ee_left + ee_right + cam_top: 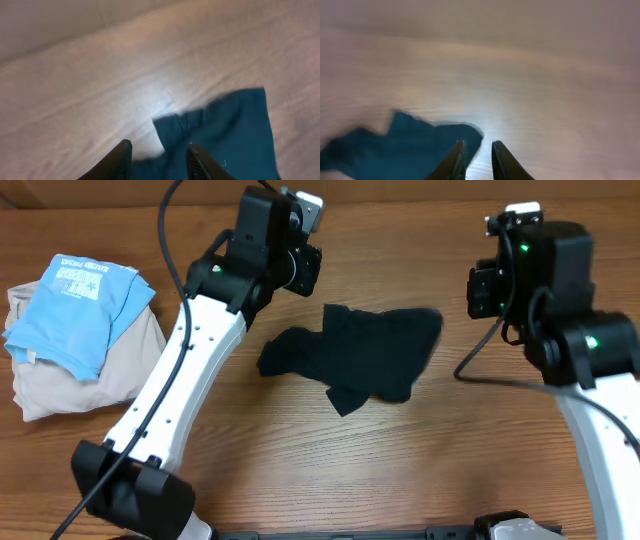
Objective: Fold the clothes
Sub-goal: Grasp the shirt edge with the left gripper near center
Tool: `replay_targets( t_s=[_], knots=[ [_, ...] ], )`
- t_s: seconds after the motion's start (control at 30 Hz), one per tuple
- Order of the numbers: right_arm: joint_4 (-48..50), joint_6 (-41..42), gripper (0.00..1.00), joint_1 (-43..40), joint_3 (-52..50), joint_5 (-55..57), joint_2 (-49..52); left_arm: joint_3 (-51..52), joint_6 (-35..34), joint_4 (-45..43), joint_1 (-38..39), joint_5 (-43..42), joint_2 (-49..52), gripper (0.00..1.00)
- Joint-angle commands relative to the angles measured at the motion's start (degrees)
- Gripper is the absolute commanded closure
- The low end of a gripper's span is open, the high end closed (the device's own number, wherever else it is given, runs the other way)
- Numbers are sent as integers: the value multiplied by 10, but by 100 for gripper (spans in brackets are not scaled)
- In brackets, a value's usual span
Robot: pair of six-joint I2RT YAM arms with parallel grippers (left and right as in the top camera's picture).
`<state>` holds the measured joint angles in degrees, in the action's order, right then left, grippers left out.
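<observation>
The clothes (360,355) lie in the middle of the table (450,450). They are all bunched up, not flat. I think the job now is to get hold of two corners and pull the cloth flat before any fold. To do it well, each gripper should go low and pinch just one corner on the far side. Then both should pull apart softly, so the cloth does not bunch up more.

The left gripper (159,162) is partly open. Dark cloth lies under its fingers, but they are too high up to pinch it. The right gripper (474,162) is open just a crack, with bare wood in the gap. The cloth's edge is just beside one finger. It holds nothing.

The left arm (190,370) slants from the near edge to the cloth's far left part. The right arm (590,380) comes up the right side and bends in toward the cloth's far right corner. Both wrists tip down at the table.
</observation>
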<state>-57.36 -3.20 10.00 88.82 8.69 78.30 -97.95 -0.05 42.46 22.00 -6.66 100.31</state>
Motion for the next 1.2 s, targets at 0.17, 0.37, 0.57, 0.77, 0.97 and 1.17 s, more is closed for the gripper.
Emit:
replay_targets(
  t_s=[0.17,0.37,0.57,0.77,0.97,1.17],
  knots=[
    [-38,48,82,-5,0,54,120,-13,-8,66,-2,5,60,60],
    [-43,54,73,-6,0,54,137,-13,-31,158,-3,59,109,61],
    [-45,54,71,-15,0,54,137,-12,-194,288,-16,134,158,61],
    [-49,54,70,-26,-1,52,137,14,-245,293,-45,99,178,67],
    [-46,54,70,-27,0,41,137,72,-236,241,-60,56,178,66],
    [-45,54,71,-27,-1,35,137,143,-227,167,-59,36,178,62]
  ],
)
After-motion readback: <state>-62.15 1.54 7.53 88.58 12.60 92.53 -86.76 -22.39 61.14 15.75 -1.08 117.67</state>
